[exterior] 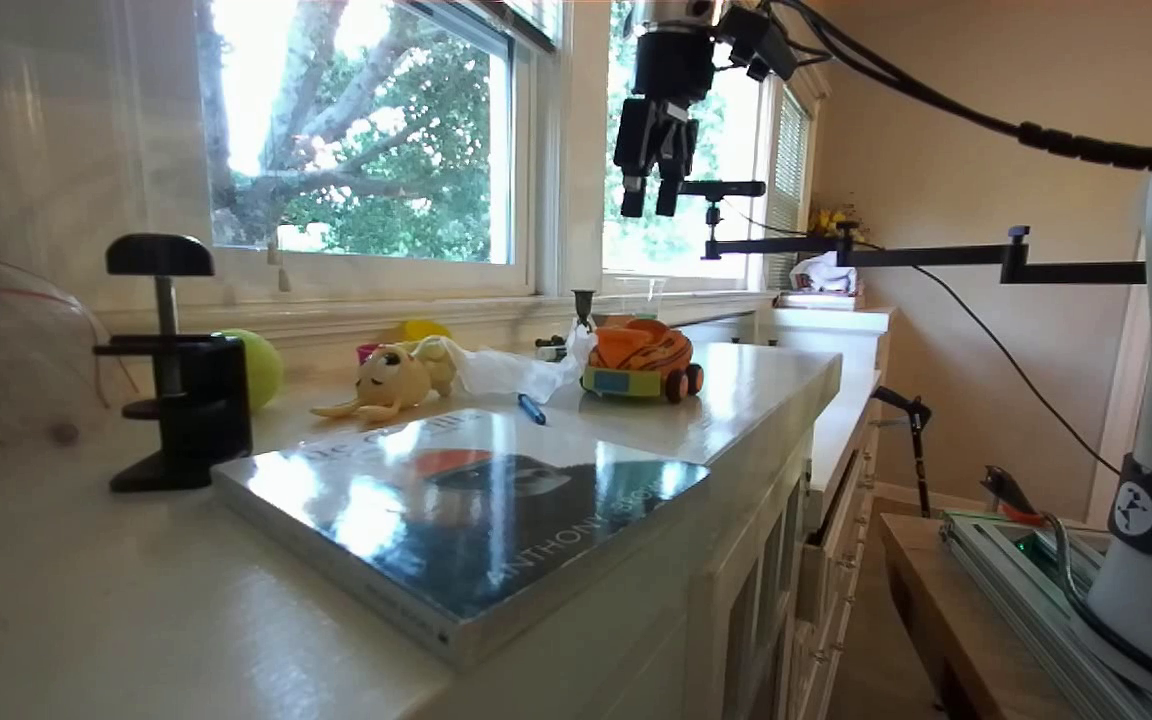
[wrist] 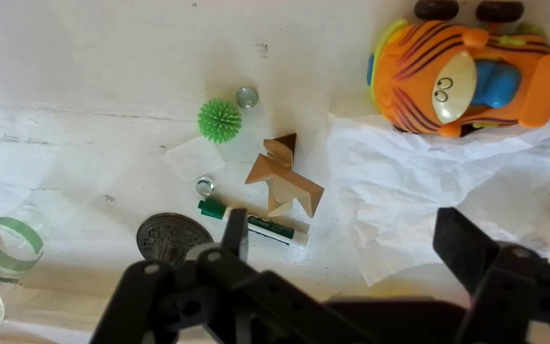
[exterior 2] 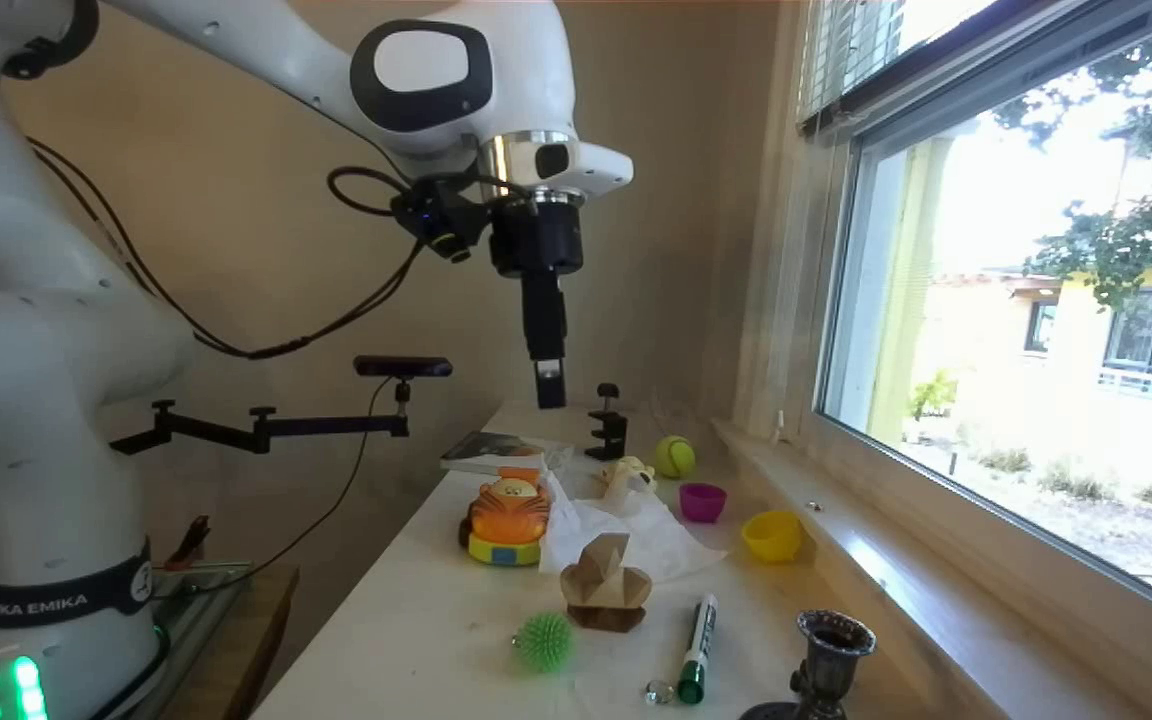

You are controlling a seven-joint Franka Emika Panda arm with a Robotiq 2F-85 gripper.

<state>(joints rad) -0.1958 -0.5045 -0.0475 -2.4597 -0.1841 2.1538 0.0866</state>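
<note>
In an exterior view, holds nothing in the wide-parted gripper [exterior: 650, 203], above the glossy surface [exterior: 66, 580]. In an exterior view, has crumpled tissue [exterior 2: 671, 545] below, midway between front and window-side edges. In the wrist view, overlooks a cylindrical marker [wrist: 268, 227] just beside a creased paper figure [wrist: 285, 182].

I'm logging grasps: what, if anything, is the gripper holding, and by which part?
Nothing: the gripper hangs open above the counter, its jaws apart and empty.
</note>
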